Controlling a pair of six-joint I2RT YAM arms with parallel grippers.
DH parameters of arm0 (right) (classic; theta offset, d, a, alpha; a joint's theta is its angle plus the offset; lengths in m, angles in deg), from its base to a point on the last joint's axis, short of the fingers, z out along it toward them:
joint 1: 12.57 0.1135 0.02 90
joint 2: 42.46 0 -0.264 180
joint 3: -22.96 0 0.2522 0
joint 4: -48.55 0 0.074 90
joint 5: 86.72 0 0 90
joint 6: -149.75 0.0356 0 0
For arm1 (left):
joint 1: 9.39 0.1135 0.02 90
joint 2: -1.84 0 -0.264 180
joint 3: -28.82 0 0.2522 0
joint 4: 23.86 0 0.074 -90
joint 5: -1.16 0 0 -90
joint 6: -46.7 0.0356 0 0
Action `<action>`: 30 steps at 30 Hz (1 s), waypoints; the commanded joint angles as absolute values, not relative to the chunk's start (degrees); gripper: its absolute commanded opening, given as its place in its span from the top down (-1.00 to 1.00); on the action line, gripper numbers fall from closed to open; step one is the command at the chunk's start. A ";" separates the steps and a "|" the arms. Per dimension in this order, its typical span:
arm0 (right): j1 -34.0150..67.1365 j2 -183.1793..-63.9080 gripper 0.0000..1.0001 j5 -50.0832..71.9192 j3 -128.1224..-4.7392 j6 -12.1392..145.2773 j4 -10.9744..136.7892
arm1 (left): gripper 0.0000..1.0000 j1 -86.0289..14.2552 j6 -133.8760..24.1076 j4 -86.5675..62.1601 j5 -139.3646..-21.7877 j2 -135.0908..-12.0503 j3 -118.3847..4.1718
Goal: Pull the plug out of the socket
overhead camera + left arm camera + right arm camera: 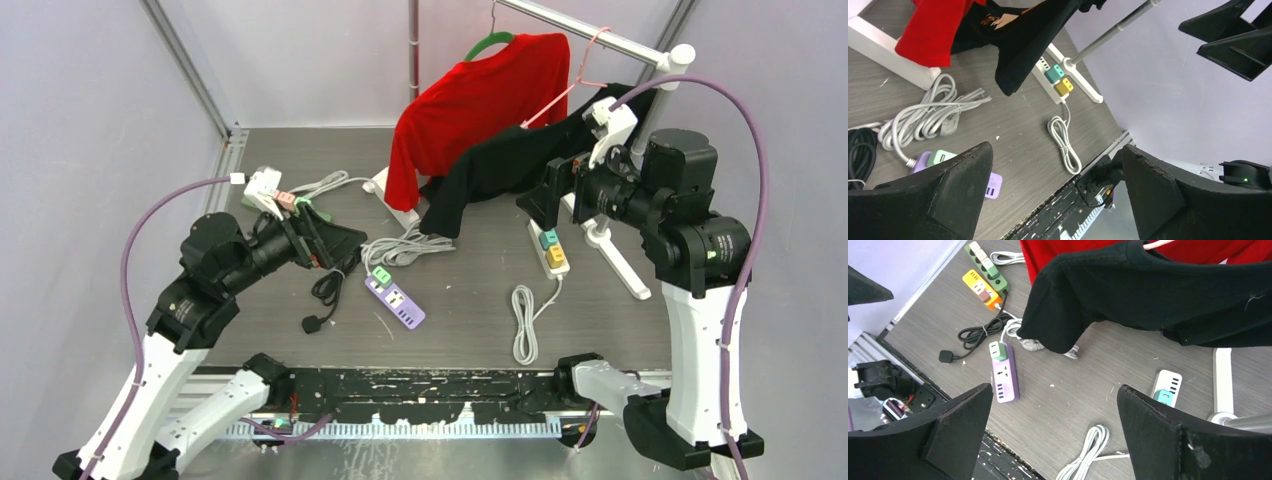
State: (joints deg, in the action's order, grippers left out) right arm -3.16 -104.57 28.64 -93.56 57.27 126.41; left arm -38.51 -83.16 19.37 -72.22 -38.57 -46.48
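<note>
While both arms hang over the tabletop (470, 300), we log the top view. The left hand (335, 243) is open at 9 o'clock and the right hand (540, 195) is open at 2 o'clock; both hold nothing. The purple power strip (395, 302) lies near centre, with the green plug (381, 277) seated in its 11 o'clock end.

Left wrist view: fingers spread wide, green plug (940, 156) at 8 o'clock.

Right wrist view: fingers spread wide, purple power strip (1005, 380) at 9 o'clock, plug at its 12 o'clock end.
</note>
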 commanded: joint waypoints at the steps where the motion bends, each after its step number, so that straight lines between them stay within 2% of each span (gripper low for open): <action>1: -3.80 -103.71 -0.99 34.69 -94.19 59.05 125.85 | -0.99 -38.33 -84.05 16.01 -70.35 -37.10 -48.10; 5: -3.79 -103.01 -1.00 41.79 -89.17 53.21 127.10 | -0.99 -38.30 -90.58 9.89 -71.25 -34.27 -42.04; 9: -3.93 -103.19 -0.99 51.80 -78.43 46.58 127.49 | -0.99 -38.30 -96.79 1.83 -69.88 -33.60 -34.15; 13: -4.84 -102.93 -1.00 53.57 -65.86 45.45 121.24 | -0.99 -40.51 -93.08 10.87 -73.38 -38.09 -35.29; 15: -5.42 -102.28 -1.00 47.70 -62.86 41.22 120.66 | -0.99 -49.02 -89.01 19.00 -85.15 -41.53 -39.55; 18: -7.04 -101.06 -0.99 40.15 -59.92 39.16 118.43 | -0.99 -71.41 -83.61 27.44 -115.07 -47.73 -45.17; 20: -9.56 -100.26 -1.00 39.91 -58.44 39.51 117.40 | -0.99 -79.09 -82.91 30.64 -127.04 -52.66 -48.28; 24: -12.77 -98.47 -1.00 42.28 -55.20 40.98 115.30 | -0.99 -77.96 -82.73 27.15 -124.60 -55.21 -47.80; 27: -13.60 -97.33 -0.99 42.73 -53.33 41.20 114.18 | -0.96 -70.02 -87.70 19.08 -111.46 -53.93 -41.95; 30: -13.70 -96.56 -1.00 42.95 -52.11 41.21 113.46 | -0.79 -60.15 -96.34 13.24 -100.23 -53.42 -36.00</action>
